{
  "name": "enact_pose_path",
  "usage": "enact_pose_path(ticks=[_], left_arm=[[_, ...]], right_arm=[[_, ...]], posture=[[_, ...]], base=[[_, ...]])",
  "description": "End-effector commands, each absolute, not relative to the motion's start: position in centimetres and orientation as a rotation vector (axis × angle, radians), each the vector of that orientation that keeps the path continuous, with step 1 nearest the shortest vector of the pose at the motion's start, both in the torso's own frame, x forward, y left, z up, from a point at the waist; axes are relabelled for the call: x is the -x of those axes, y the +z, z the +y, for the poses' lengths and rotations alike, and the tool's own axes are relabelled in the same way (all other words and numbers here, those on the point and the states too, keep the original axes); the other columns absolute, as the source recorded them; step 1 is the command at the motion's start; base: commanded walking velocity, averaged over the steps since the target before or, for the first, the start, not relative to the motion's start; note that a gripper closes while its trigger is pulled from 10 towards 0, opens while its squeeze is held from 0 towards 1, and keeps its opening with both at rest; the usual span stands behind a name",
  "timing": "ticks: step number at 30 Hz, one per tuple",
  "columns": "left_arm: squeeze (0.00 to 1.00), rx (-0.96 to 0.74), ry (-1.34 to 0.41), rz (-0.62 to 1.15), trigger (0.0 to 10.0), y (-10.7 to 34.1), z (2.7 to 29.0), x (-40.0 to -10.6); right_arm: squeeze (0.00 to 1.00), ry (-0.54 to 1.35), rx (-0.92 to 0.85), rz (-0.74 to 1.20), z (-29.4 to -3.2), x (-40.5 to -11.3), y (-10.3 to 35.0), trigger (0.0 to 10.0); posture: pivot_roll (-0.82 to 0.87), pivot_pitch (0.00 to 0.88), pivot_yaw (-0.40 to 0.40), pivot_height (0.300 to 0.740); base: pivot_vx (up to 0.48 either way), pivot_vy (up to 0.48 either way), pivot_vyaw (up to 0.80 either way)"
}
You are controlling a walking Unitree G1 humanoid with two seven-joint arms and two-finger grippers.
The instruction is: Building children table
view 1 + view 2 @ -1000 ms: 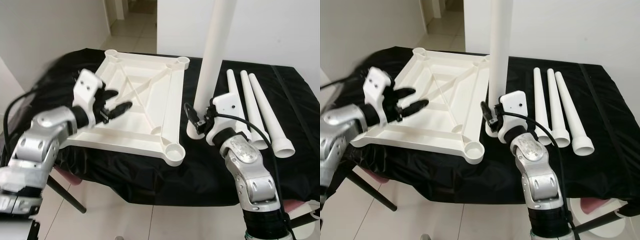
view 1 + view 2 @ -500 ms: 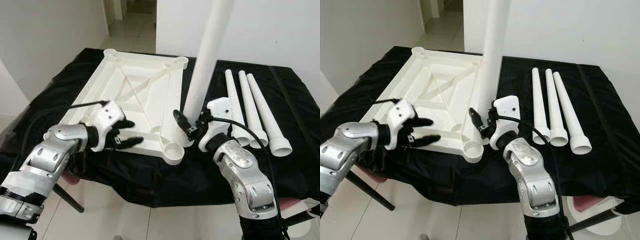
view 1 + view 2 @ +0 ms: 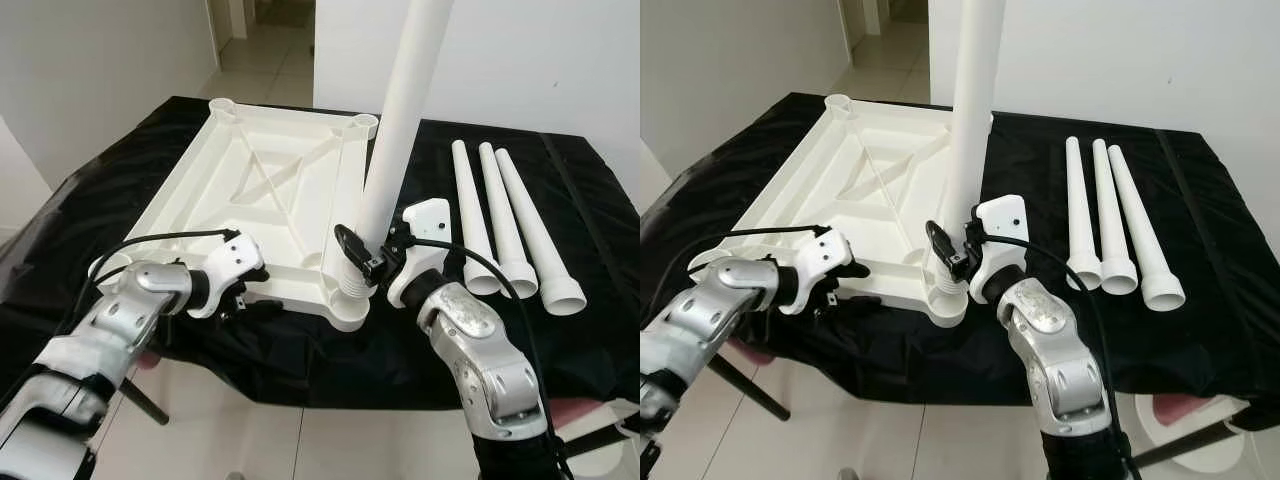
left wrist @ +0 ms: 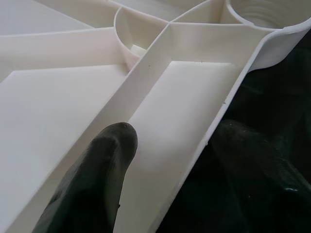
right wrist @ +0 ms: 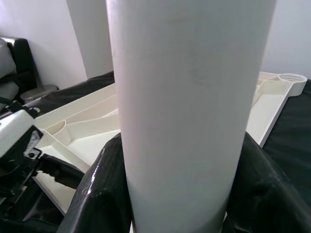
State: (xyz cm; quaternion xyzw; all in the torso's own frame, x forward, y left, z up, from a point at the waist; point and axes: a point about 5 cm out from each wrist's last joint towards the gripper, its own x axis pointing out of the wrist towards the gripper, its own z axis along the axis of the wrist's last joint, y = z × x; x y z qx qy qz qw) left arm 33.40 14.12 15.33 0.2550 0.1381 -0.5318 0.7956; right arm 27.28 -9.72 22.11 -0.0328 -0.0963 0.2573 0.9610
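Tabletop [image 3: 270,190] first, as the landmark: a white moulded plastic panel lying upside down on the black cloth [image 3: 100,190], ribs and diagonal braces facing up, a round socket at each corner. At its near left edge the left gripper [image 3: 243,297] has been brought down from above the panel and is now open astride the rim; in the left wrist view one finger [image 4: 95,187] is laid inside on a rib and the other is outside, clear of the outer wall, so the rim is between them but not pinched.

Further right, at the near right corner socket [image 3: 350,300] of the tabletop, the big change is seen: the leg [image 3: 395,140], a tall, smooth, white tapered tube that was held upright beside the panel a second ago, has been shifted over slightly and its threaded wide end is now set at the mouth of that socket, leaning slightly. The right gripper [image 3: 368,258] is closed around the leg just above the socket, both fingers wrapped on it in the right wrist view. By the look of it, the first leg is about to be screwed home, with alignment needed.

Right of the tabletop, three spare legs [image 3: 505,225] are laid side by side on the cloth, wide ends toward the robot.
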Motion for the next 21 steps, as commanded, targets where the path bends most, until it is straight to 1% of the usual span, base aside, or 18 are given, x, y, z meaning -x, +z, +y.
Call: enact_pose_path(ticks=[1,2,3,4,5,6,8,9,10,11,12,15,16,21], left_arm=[[0.00,-0.566,-1.174,0.310,10.0,15.1,14.0,-33.3],[0.00,-0.573,-1.178,0.307,9.9,15.1,13.9,-33.4],[0.00,-0.588,-1.193,0.307,9.3,14.9,13.5,-33.4],[0.00,-0.604,-1.209,0.312,7.5,14.6,13.2,-33.4],[0.00,-0.604,-1.209,0.312,7.5,14.6,13.2,-33.4],[0.00,-0.612,-1.227,0.316,4.9,14.4,13.0,-33.3],[0.00,-0.615,-1.239,0.317,4.7,14.2,12.8,-33.3],[0.00,-0.615,-1.241,0.316,2.4,14.1,12.8,-33.4],[0.00,-0.605,-1.246,0.317,3.0,14.1,12.8,-33.4],[0.00,-0.597,-1.251,0.318,2.1,14.0,12.7,-33.5],[0.00,-0.592,-1.257,0.318,1.4,13.9,12.6,-33.5],[0.00,-0.589,-1.263,0.318,1.3,13.8,12.4,-33.5],[0.00,-0.583,-1.263,0.314,0.0,13.8,12.3,-33.5],[0.00,-0.535,-1.255,0.300,0.0,13.8,11.8,-33.6]], right_arm=[[0.00,0.530,0.060,-0.206,-9.6,-27.3,22.3,10.0],[0.00,0.529,0.060,-0.206,-9.6,-27.3,22.3,10.0],[0.00,0.527,0.060,-0.205,-9.6,-27.3,22.3,10.0],[0.00,0.526,0.061,-0.204,-9.6,-27.3,22.3,10.0],[0.00,0.526,0.061,-0.204,-9.6,-27.3,22.3,10.0],[0.00,0.523,0.062,-0.204,-9.6,-27.3,22.3,10.0],[0.00,0.520,0.063,-0.203,-9.7,-27.3,22.3,10.0],[0.00,0.520,0.062,-0.203,-9.7,-27.3,22.3,10.0],[0.00,0.517,0.063,-0.204,-9.7,-27.2,22.3,10.0],[0.00,0.514,0.063,-0.204,-9.8,-27.2,22.3,10.0],[0.00,0.511,0.063,-0.204,-9.8,-27.2,22.3,10.0],[0.00,0.509,0.063,-0.204,-9.8,-27.2,22.3,10.0],[0.00,0.509,0.063,-0.205,-9.8,-27.2,22.3,10.0],[0.00,0.509,0.063,-0.206,-9.8,-27.2,22.3,10.0]], posture=[[-0.09,0.072,0.001,0.740],[-0.09,0.072,0.001,0.740],[-0.10,0.068,0.005,0.740],[-0.10,0.068,0.005,0.740],[-0.10,0.068,0.005,0.740],[-0.10,0.069,0.008,0.740],[-0.10,0.069,0.008,0.740],[-0.10,0.069,0.008,0.740],[-0.10,0.069,0.013,0.740],[-0.10,0.069,0.013,0.740],[-0.10,0.069,0.013,0.740],[-0.10,0.066,0.014,0.740],[-0.10,0.066,0.014,0.740],[-0.10,0.063,0.013,0.740]], base=[[0.000,0.000,0.00],[0.000,0.000,0.00],[0.000,0.000,0.00],[0.000,0.000,0.00],[0.000,0.000,0.00],[0.000,0.000,0.00],[0.000,0.000,0.00],[0.000,0.000,0.00],[0.000,0.000,0.00],[0.000,0.000,0.00],[0.000,0.000,0.00],[0.000,0.000,0.00],[0.000,0.000,0.00],[0.000,0.000,0.00]])
